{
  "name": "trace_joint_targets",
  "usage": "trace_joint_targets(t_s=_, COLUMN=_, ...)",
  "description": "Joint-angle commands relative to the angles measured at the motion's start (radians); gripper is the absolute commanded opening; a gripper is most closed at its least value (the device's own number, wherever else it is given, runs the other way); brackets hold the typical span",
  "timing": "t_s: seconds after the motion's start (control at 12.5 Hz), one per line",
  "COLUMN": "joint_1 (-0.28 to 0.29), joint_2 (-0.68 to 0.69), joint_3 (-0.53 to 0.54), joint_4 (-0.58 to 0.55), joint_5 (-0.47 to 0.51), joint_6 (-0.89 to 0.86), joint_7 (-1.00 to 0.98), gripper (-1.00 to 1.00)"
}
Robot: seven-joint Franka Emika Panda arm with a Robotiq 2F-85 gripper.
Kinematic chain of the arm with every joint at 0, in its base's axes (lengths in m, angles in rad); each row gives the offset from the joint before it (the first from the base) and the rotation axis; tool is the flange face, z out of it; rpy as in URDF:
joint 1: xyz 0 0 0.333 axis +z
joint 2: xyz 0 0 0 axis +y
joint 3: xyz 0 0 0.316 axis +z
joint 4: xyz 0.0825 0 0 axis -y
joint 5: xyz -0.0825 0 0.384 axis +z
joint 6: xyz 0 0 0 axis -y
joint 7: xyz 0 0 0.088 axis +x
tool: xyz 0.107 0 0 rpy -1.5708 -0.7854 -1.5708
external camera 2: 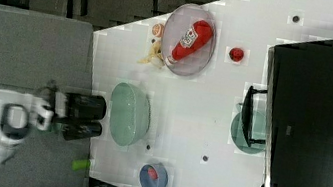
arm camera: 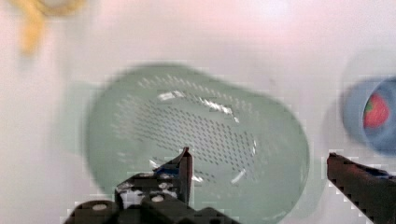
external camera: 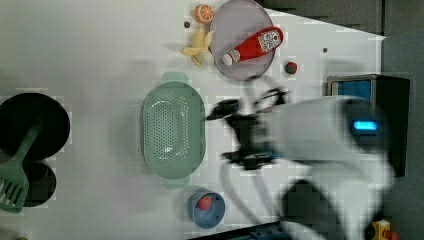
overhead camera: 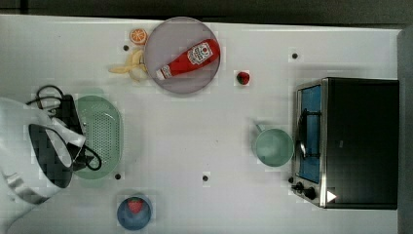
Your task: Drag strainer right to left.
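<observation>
— Where is the strainer (overhead camera: 100, 136) now?

— On the white bench (overhead camera: 195, 131), toward the top view's left, well apart from the mint cup (overhead camera: 272, 147) and the toaster oven (overhead camera: 348, 141) at the top view's right. The blue bowl (overhead camera: 134, 212) with a strawberry (overhead camera: 135, 205) sits near one end of it; the grey plate (overhead camera: 182, 55) carrying the ketchup bottle (overhead camera: 189, 59) lies beyond the other end.

— And your hand (arm camera: 259, 163)?

— My fingers are spread wide, gripping nothing. In the wrist view one fingertip (arm camera: 185, 161) hangs over the perforated basin, the other outside the rim.
</observation>
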Motion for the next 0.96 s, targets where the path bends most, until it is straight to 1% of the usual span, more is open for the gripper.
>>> trace_joint_targets(t_s=0.08, joint_1=-0.080, joint_2=-0.126, joint_3=-0.123, joint_4=0.020, joint_5=-0.016, joint_6=-0.081, joint_7=-0.258, gripper=1.00)
trace_joint_targets(t_s=0.16, joint_1=-0.090, joint_2=-0.172, joint_3=-0.161, joint_4=0.020, joint_5=-0.016, joint_6=-0.125, joint_7=-0.319, gripper=1.00)
trace_joint_targets(t_s=0.4, joint_1=-0.121, joint_2=-0.285, joint_3=-0.299, joint_4=0.022, joint_5=-0.016, joint_6=-0.224, joint_7=-0.586, gripper=1.00)
trace_joint_targets(t_s=0.64, joint_1=-0.139, joint_2=-0.365, joint_3=-0.439, joint_4=0.022, joint_5=-0.034, joint_6=-0.278, joint_7=-0.705, gripper=1.00)
trace_joint_targets(t_s=0.8, joint_1=-0.140, joint_2=-0.400, joint_3=-0.503, joint_4=0.022, joint_5=-0.058, joint_6=-0.309, joint_7=-0.811, gripper=1.00)
trace_joint_targets(t_s=0.96, joint_1=-0.141, joint_2=-0.419, joint_3=-0.531, joint_4=0.023, joint_5=-0.096, joint_6=-0.323, joint_7=-0.913, gripper=1.00)
